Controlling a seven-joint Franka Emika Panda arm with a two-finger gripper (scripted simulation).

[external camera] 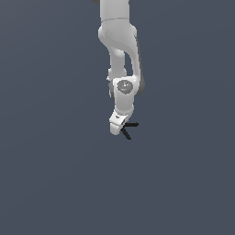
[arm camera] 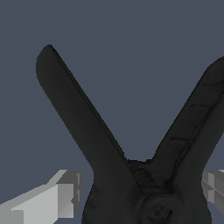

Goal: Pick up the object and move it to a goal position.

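Note:
The object is a black clamp-shaped thing with two long arms spread in a V. In the wrist view it fills most of the picture, its thick pivot end sitting between my two grey fingers. My gripper is shut on that pivot end. In the exterior view the object is a small black V sticking out from my gripper toward the exterior view's right, below the white arm. No goal position marker shows in either view.
A plain dark grey-blue surface fills the background all around. The white arm comes down from the top centre of the exterior view.

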